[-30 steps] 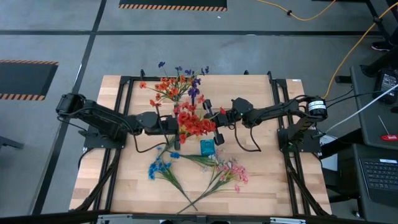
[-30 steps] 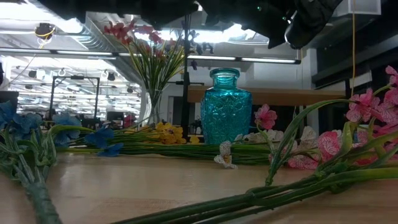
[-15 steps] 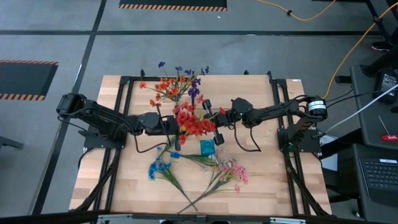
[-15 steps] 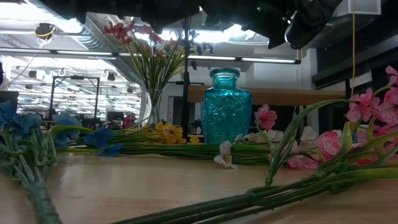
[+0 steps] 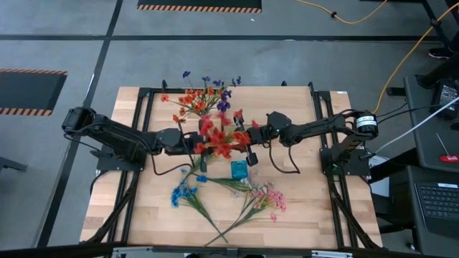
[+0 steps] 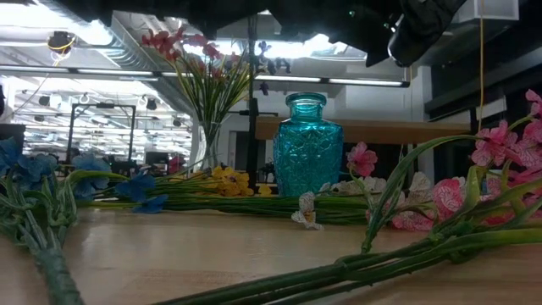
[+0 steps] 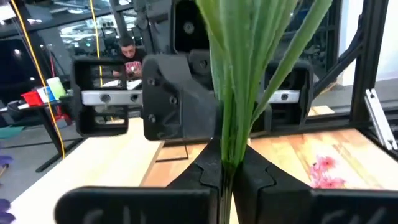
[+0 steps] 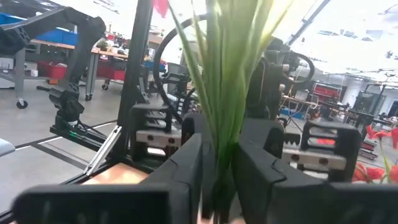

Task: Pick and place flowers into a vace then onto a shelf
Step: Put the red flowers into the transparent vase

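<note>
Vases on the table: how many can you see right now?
2. The teal vase stands mid-table near the loose stems. A clear vase holding flowers stands farther back. Others may be hidden behind the arms.

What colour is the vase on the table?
Teal, with a cut-glass pattern; the vase shows best in the low view.

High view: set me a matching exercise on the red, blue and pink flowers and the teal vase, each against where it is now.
1 red flowers
2 blue flowers
3 pink flowers
4 teal vase

a upright on the table, empty
b lying on its left half
c clamped in the left gripper jaws, right gripper opposite
d lying on its right half

Pairs: 1c, 2b, 3d, 4a
</note>
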Motion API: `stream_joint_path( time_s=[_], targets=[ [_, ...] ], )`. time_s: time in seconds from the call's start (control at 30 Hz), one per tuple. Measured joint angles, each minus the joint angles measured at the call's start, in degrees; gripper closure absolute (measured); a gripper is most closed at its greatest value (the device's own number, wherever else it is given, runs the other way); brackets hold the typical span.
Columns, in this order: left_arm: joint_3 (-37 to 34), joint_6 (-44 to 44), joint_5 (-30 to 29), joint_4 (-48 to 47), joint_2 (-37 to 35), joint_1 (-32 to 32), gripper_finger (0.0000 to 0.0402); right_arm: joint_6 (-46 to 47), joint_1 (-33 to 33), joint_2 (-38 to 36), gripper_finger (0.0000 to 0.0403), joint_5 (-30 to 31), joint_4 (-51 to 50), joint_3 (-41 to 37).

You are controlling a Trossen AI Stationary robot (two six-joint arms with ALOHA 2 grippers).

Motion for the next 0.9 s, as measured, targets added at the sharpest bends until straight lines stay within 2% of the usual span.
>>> stream_joint_path(
  time_s=[0.2, 0.37, 0.53, 0.63, 0.77, 0.9],
  targets=[
    [-0.07, -0.39, -0.33, -6.72, -5.52, -0.67, 0.0391, 0.0, -0.15, -0.88, 0.0277, -0.35, -1.64, 0.0],
    [-0.13, -0.5, -3.19, -13.01, -10.02, -0.91, 0.0394, -0.15, -1.14, -1.0, 0.0276, -0.41, -5.64, 0.0],
    [-0.39, -0.39, -5.08, -17.32, -13.26, -0.91, 0.0394, -0.19, -1.88, -1.0, 0.0308, 1.01, -7.52, -0.04],
    [-2.95, -0.35, -6.02, -15.77, -15.24, -0.91, 0.0395, -0.41, -1.98, -1.0, 0.0342, 1.06, -8.07, -0.04],
    [-7.53, -0.45, -11.47, -11.45, -18.79, -0.88, 0.0395, -0.68, -2.26, -1.0, 0.0394, 1.24, -10.35, -0.04],
    [-9.69, 1.92, -17.76, -10.47, -21.48, -0.91, 0.0395, -3.16, -2.29, -0.93, 0.0391, 6.0, -14.79, -0.07]
  ],
)
